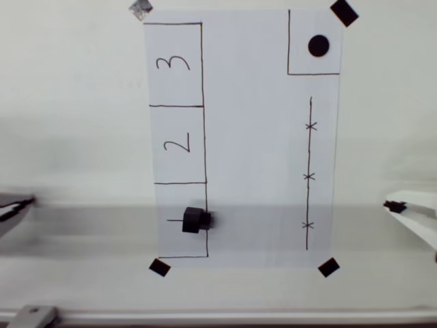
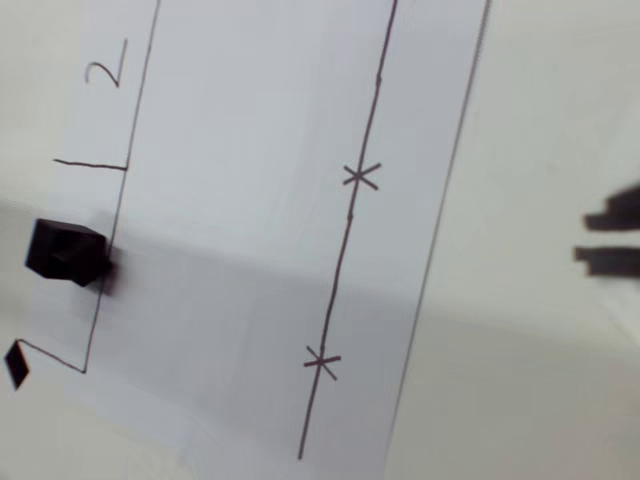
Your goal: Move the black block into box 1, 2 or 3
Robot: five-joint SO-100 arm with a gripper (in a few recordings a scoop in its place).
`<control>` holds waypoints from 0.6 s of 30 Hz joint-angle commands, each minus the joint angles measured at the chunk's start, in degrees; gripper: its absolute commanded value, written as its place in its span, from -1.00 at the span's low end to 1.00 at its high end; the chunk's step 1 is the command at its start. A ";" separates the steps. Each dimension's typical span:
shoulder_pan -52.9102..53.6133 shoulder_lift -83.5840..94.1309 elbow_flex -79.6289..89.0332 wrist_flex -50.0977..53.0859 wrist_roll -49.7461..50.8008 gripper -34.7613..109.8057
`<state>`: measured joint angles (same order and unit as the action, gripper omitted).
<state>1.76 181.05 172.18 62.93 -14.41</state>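
Black and matte, the block (image 1: 195,221) sits in the box marked 1 (image 1: 181,220), the lowest of three pen-drawn rectangles on the left side of the white paper sheet (image 1: 252,137) in the overhead view. We see the cube resting near the box's right-hand line, close to it or just touching it; we cannot tell which. Above it come box 2 (image 1: 177,144) and box 3 (image 1: 173,64). In the wrist view the block (image 2: 66,252) lies at the left edge, again beside the drawn line, with the numeral 2 above it. Across the sheet runs a pen line with cross marks (image 1: 308,176), and a square outline at the top right holds a solid black circle (image 1: 318,46). Black tape squares (image 1: 328,267) pin the sheet's corners to the pale table (image 1: 75,137). We see the gripper (image 1: 410,213) at the right edge of the overhead view, well apart from the block; whether its jaws are parted or closed we cannot tell.
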 commanded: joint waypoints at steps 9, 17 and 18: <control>0.35 4.04 5.71 -3.69 0.44 -0.52; 0.62 4.04 5.80 2.11 1.05 -0.52; 0.62 4.04 5.80 3.08 1.49 -0.52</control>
<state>1.76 184.31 177.36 62.67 -13.10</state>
